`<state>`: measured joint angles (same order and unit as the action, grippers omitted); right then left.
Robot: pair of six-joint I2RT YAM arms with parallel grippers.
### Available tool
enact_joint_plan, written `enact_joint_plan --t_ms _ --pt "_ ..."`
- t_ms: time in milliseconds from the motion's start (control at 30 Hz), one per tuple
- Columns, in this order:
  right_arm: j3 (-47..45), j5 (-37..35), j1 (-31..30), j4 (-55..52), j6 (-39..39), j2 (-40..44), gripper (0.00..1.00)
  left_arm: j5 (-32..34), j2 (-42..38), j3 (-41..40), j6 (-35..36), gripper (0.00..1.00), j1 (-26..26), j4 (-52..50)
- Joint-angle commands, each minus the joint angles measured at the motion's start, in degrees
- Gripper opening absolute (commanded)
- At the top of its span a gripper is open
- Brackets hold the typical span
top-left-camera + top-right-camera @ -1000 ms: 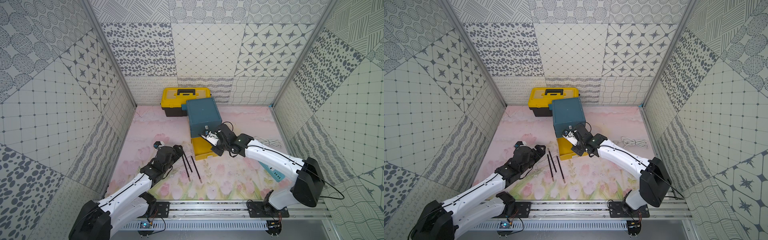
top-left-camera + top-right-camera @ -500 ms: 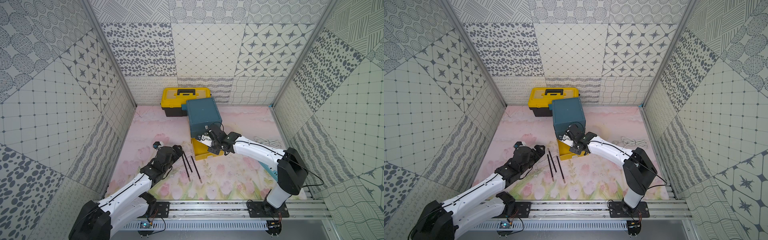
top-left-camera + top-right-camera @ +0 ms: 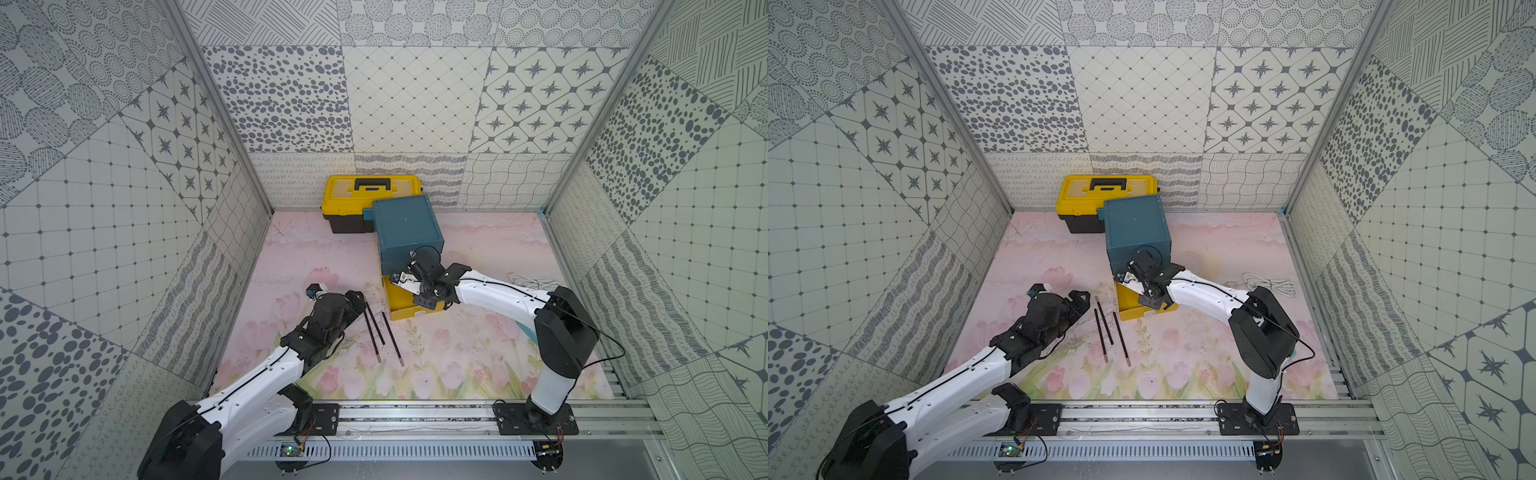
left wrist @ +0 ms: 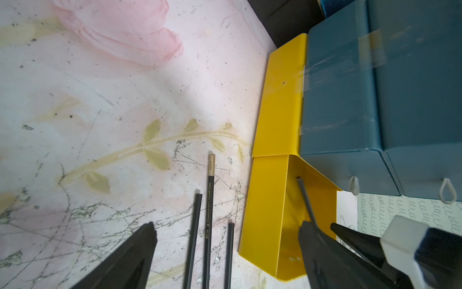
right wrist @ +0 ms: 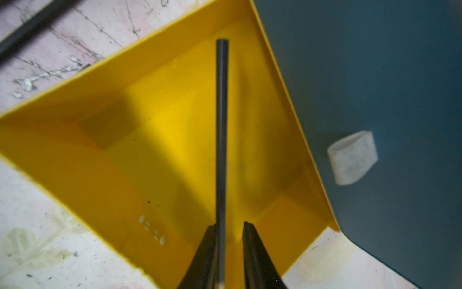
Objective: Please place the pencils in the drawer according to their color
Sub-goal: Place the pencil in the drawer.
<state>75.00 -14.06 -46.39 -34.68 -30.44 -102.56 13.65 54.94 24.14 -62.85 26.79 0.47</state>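
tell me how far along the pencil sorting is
Done: the yellow drawer stands open; the teal drawers are shut, contents hidden. Being released: a grey pencil points into the yellow drawer, between the slightly parted jaws of the right gripper. Remaining: three dark pencils lie on the mat below the open left gripper.

We see a teal-blue cabinet [image 3: 405,232] whose lowest drawer [image 3: 395,303] is bright yellow, with small white tabs [image 5: 352,157]. The grey pencil [image 5: 221,125] is plain. Three floor pencils [image 4: 209,200] look black, each tan-ended. The toolbox [image 3: 340,195] is yellow with black handle and base. The mat [image 3: 457,353] is pale pink with tulips; the walls [image 3: 415,99] show grey patterns on white.
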Motion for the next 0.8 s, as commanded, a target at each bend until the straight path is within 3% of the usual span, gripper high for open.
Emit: enact_joint_plan --t_ms 0,267,500,667,767 --pt "2.15 -0.31 0.19 -0.18 2.21 -0.57 0.29 0.83 0.19 -0.1 0.67 0.96 -0.24 -1.43" --pt "7.59 -0.37 0.08 -7.48 14.49 0.24 0.32 0.5 0.19 0.02 0.02 0.99 -0.19 -2.88" --pt "12.01 -4.04 -4.76 -17.9 28.5 -1.27 0.34 1.29 0.07 -0.01 -0.01 0.99 -0.22 -4.38" --pt "10.97 6.52 -5.77 -19.69 39.07 -0.28 0.33 1.77 -0.66 -0.37 -0.25 0.99 -0.2 -5.42" --pt "9.53 8.74 -7.3 -19.42 43.24 0.99 0.33 2.44 -1.17 -0.74 -1.1 0.99 -0.24 -6.1"
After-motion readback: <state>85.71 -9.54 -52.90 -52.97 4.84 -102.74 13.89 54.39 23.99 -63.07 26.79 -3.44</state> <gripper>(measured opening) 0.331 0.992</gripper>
